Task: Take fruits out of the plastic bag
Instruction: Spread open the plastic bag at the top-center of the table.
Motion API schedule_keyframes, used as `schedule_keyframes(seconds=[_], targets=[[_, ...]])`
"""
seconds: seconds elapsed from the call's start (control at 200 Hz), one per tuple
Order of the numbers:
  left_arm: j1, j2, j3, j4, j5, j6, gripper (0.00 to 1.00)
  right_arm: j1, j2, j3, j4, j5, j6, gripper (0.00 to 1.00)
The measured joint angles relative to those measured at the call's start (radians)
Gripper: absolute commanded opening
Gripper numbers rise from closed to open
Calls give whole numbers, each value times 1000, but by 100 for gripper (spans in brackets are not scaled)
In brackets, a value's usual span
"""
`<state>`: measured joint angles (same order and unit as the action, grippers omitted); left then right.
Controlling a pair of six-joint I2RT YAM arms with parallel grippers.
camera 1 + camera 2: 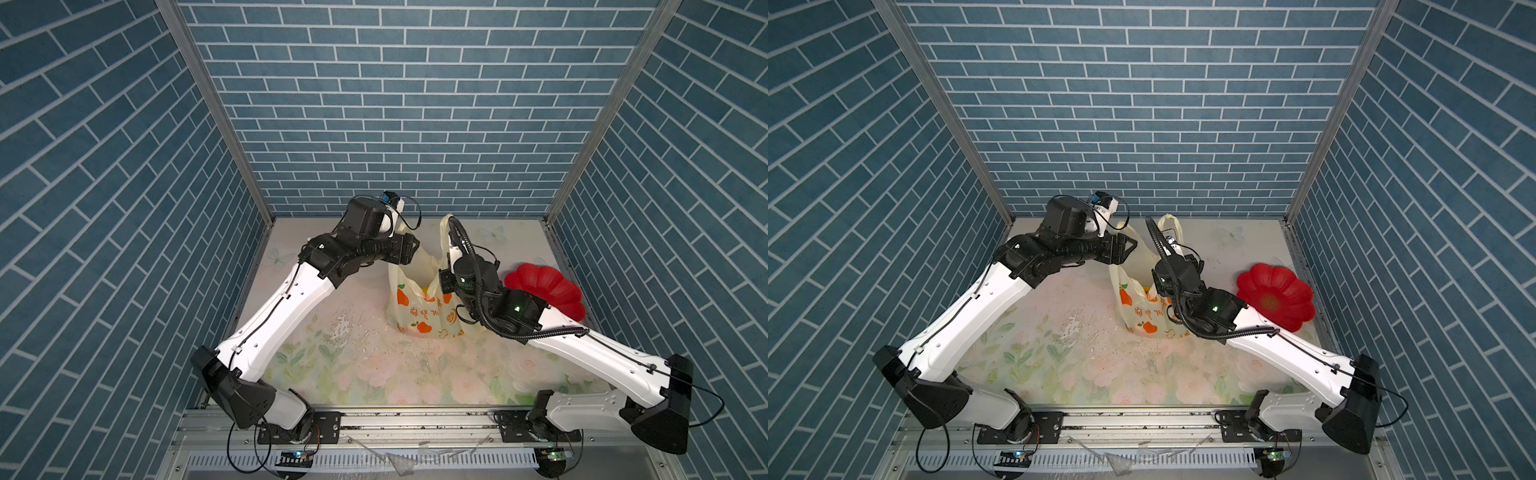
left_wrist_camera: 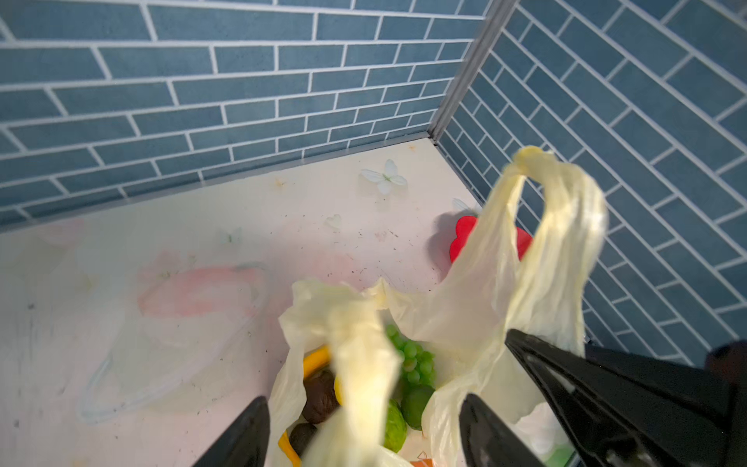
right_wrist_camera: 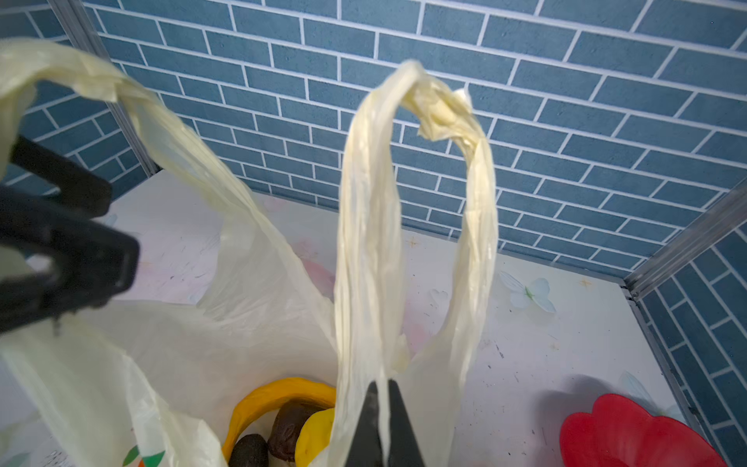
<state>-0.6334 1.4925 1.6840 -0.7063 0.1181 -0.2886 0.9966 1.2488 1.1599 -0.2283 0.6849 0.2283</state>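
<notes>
Fruits (image 1: 424, 289), top views: inside the plastic bag (image 1: 419, 316); only a yellow glimpse shows at its mouth.
Plastic bag, top views: stands upright on the worktop (image 1: 374, 374) with its loop handles (image 1: 445, 226) raised; the red plate (image 1: 544, 286) sits just beside the bag, on the right arm's side.
Arms, top views: the left arm (image 1: 282, 307) and right arm (image 1: 582, 345) reach in from opposite sides of the bag, wrists over its mouth; the fingertips are hidden here.
Left end effector (image 2: 364, 400), left wrist view: jaws spread, with one handle strand of the bag hanging loose between them, apparently not pinched.
Fruits, left wrist view: the grape bunch (image 2: 412, 358), banana (image 2: 315, 360), brown pieces (image 2: 319, 398) and bumpy green fruit (image 2: 394, 424) lie in the bag's open mouth, below and just ahead of the spread fingers.
Right end effector (image 3: 382, 390), right wrist view: pressed together, pinching the bag's other handle near its base; the loop rises above the pinch.
Fruits, right wrist view: the banana, lemon (image 3: 315, 438) and brown pieces sit in the bag just beside the pinched handle.
Deciding relation: the bag's mouth faces up and the fruits lie straight down from the left end effector. The banana curves across the mouth. The left arm looks free to reach in while the right holds the bag, though the loose strand hangs in its path.
</notes>
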Motion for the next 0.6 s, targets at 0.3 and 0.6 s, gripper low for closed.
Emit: schedule_keyframes(seconds=[0.3, 0.6], targets=[[84, 187, 199, -91, -43, -80, 0, -175, -15, -31, 54, -136, 24, 0], [198, 326, 455, -74, 18, -187, 0, -345, 61, 92, 35, -310, 37, 0]])
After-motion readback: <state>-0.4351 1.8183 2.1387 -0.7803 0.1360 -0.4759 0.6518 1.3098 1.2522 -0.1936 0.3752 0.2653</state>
